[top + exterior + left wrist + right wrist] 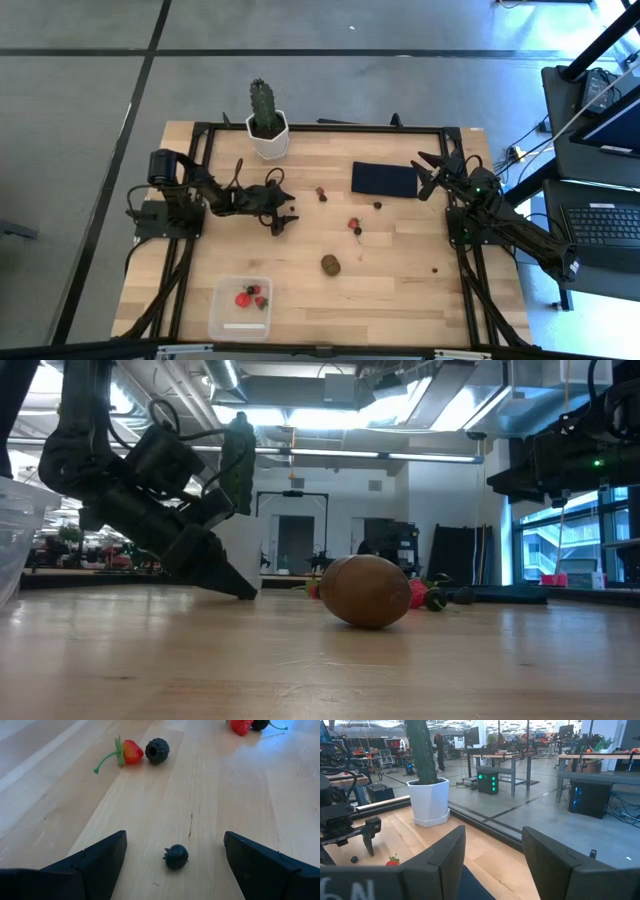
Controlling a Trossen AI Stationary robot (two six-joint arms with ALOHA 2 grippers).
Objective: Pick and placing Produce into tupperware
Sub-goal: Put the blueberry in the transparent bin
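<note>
My left gripper (284,213) is open and low over the table's middle left, pointing toward the right edge. In the left wrist view a tiny dark berry (176,856) lies on the wood between its two fingers (100,860), touching neither. Beyond it lie a strawberry (131,751) and a blackberry (157,750). The brown kiwi (330,264) rests on the table near the centre. The clear tupperware (240,305) stands at the near left edge, with red strawberries and a dark berry inside. My right gripper (428,170) is open and raised at the far right.
A cactus in a white pot (266,125) stands at the far edge, just beyond my left arm. A flat navy rectangle (384,179) lies far right of centre. More strawberries (354,225) and loose dark berries (435,269) are scattered across the middle. Bare wood lies along the near right.
</note>
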